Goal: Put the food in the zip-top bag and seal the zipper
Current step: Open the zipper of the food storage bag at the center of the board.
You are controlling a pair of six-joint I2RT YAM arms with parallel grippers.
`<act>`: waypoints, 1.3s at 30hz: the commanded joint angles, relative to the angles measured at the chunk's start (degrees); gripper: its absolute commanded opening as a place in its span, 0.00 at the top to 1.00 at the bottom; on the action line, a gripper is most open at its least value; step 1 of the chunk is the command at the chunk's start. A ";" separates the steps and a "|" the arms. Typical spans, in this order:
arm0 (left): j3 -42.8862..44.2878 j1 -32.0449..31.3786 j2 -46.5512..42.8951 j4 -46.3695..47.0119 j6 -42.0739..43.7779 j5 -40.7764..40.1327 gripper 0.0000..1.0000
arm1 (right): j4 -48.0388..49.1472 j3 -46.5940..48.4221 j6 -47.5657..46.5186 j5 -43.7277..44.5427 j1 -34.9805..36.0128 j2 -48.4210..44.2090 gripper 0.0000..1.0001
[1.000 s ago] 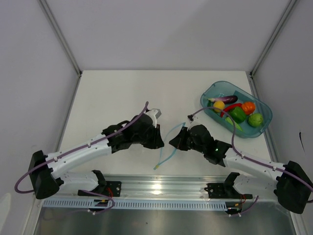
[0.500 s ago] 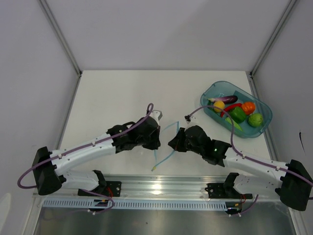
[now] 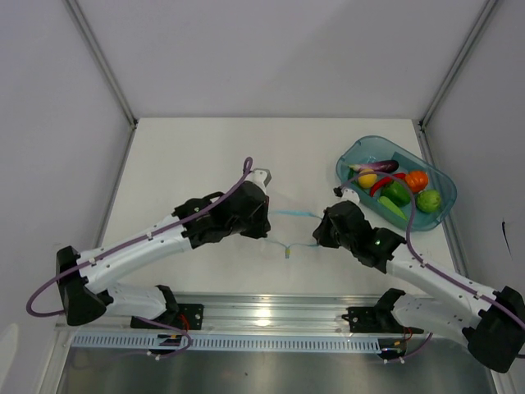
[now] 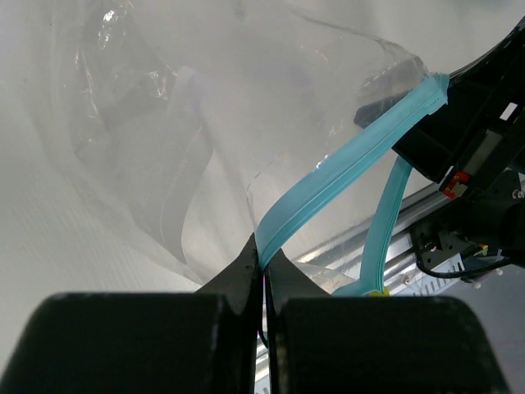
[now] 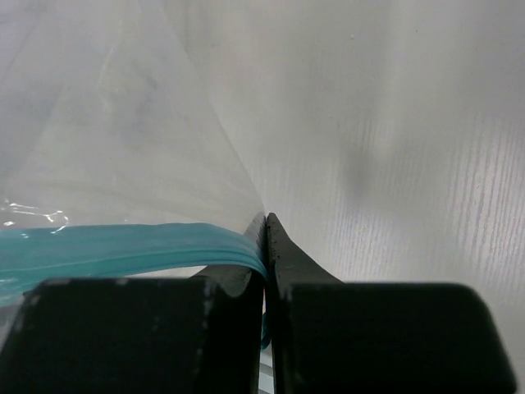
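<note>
Tabletop [image 3: 197, 156], white, is the biggest thing we see, and the left arm [image 3: 139, 246] and the right arm [image 3: 435, 279] both reach over its near middle. At the far right stands the teal oval tray [image 3: 351, 156], with its long axis running from far-left to near-right. The zip-top bag [image 4: 164, 123] is held between the two grippers near the middle of the table, well apart from the tray. It is clear and crinkly, and from above we can hardly make out its body. We see the zipper [image 3: 291, 214] as a light blue strip. Its long axis lies across the table, left to right, pointing from one gripper to the other. The left gripper [image 4: 262, 264] is closed on one end of this strip, and the right gripper [image 5: 264, 226] is pinched on the other end. A second blue strand sags toward the near edge. All the food is in the tray: eggplant [image 3: 379, 167], green pepper [image 3: 398, 194], lime [image 3: 428, 200], orange [image 3: 417, 180], lemon [image 3: 367, 179].
</note>
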 commanded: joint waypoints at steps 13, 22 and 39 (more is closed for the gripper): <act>0.68 0.29 2.54 2.23 -0.59 4.15 1.00 | -1.10 2.87 -5.37 -4.50 -1.09 0.00 0.67; 7.08 0.91 8.42 -0.40 -2.35 1.86 0.99 | -6.46 7.61 -6.42 -3.10 -0.65 -5.53 0.33; 10.26 4.95 13.71 -1.11 -0.68 2.91 0.99 | -19.38 25.89 -16.00 6.04 -20.23 -1.94 0.11</act>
